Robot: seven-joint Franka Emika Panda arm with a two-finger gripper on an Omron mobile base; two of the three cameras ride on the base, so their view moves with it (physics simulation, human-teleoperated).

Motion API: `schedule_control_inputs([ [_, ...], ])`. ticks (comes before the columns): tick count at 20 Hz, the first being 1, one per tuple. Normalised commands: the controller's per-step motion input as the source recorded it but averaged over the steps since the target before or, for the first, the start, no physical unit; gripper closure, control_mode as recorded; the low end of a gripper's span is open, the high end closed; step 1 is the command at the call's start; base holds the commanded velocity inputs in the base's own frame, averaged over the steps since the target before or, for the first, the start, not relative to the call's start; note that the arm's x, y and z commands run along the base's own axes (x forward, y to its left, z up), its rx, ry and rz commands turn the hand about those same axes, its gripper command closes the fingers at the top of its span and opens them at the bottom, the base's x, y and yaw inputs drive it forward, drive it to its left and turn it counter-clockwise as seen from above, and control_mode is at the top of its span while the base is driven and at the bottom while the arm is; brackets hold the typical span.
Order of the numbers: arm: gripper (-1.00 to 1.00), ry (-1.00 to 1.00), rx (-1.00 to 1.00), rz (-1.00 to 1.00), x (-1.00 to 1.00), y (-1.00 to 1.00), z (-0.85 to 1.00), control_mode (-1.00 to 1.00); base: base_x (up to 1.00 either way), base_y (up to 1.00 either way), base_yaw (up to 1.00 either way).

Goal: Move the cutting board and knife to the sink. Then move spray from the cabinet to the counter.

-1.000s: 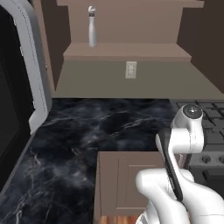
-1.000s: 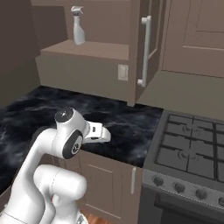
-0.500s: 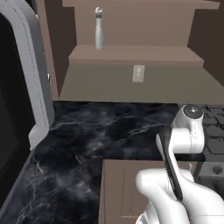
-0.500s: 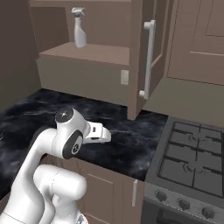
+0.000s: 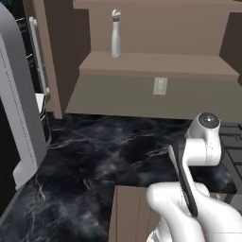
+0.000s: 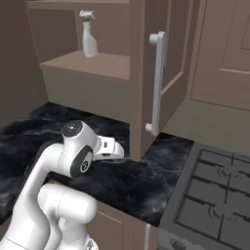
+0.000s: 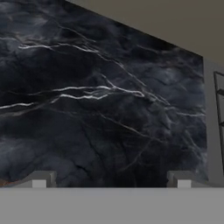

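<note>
The spray (image 5: 116,40) is a slim pale bottle standing upright on the lower shelf of the open brown cabinet (image 5: 156,64); from the right it shows its trigger nozzle, spray (image 6: 89,41). Below stretches the black veined counter (image 5: 104,151). My gripper (image 7: 111,181) hangs open over the bare counter (image 7: 100,100), its two fingertips (image 7: 41,179) far apart with nothing between them. In the right base view my hand (image 6: 110,148) sits low above the counter (image 6: 141,180), well below the shelf. The cutting board, the knife and the sink are out of view.
The cabinet's open right door (image 6: 156,83) with a long silver handle juts out over the counter. A stove (image 6: 219,205) lies to the right. A grey-white appliance door (image 5: 19,118) stands at the left. A wall outlet (image 5: 160,86) sits under the shelf.
The whole scene has shifted and grown in both base views, so the base has driven closer to the cabinet. The arm keeps the same pose.
</note>
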Motion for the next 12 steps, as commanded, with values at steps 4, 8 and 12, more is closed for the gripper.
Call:
schedule_control_inputs([
  [4, -1.00, 0.00, 0.00, 0.00, 0.00, 0.00, 0.00, 1.00, 0.49, 0.02, 0.06],
  [8, -1.00, 0.00, 0.00, 0.00, 0.00, 0.00, 0.00, 1.00, 0.51, 0.05, 0.05],
  [12, -1.00, 0.00, 0.00, 0.00, 0.00, 0.00, 0.00, 1.00, 0.44, 0.18, 0.01],
])
